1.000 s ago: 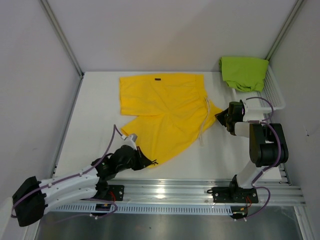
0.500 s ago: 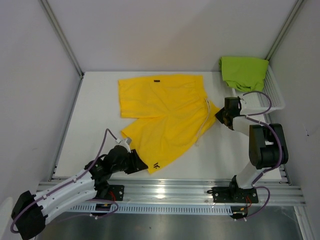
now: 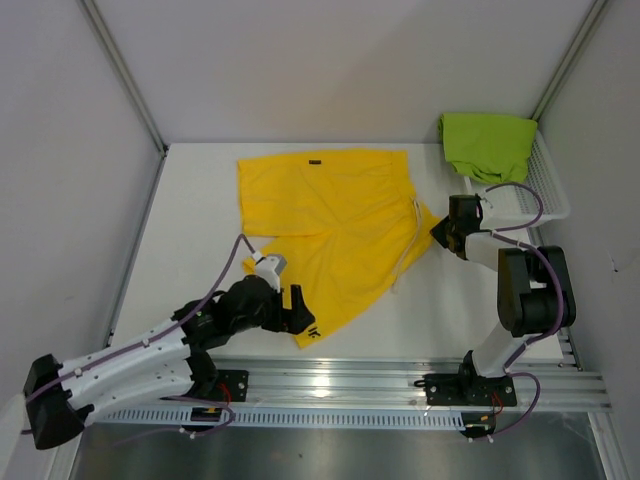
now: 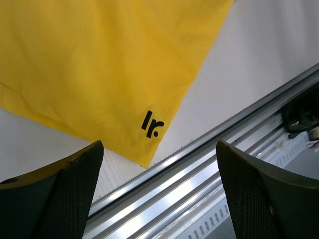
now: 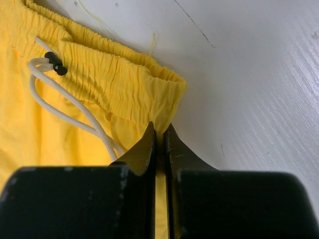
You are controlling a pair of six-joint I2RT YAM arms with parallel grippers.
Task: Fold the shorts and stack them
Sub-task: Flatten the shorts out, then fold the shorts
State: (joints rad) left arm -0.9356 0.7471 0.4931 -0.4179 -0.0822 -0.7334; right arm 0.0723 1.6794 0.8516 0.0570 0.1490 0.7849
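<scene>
**Q:** So, what did each of your hands have at that point?

**A:** My left gripper (image 3: pixel 297 311) stood wide apart with nothing between the fingers; it hovered over the near leg's hem corner, the one with the dark logo (image 4: pixel 151 124), close to the table's near edge. My right gripper (image 5: pixel 159 130) was pinched tight on the end of the waistband (image 5: pixel 114 84), just beside the white drawstring (image 5: pixel 65 94).

**Q:** And how did the shorts lie?

**A:** The yellow shorts (image 3: pixel 340 215) were spread on the table (image 3: pixel 190 220), waist toward the right edge, legs toward the left; the long axis ran roughly left to right, one leg along the far edge, the other skewed toward the near edge. The green shorts (image 3: pixel 488 145) sat bunched in the basket (image 3: pixel 550 200) at the far right corner, not yet folded.

**Q:** How would you have done the step well?

**A:** By my reckoning, holding the right pinch as an anchor; coming down low on that logo corner and taking cloth only, not the table; then drawing the skewed leg straight before laying it over the far one, hems matched; a slack waist would have let the whole piece slide and wrinkle.
</scene>
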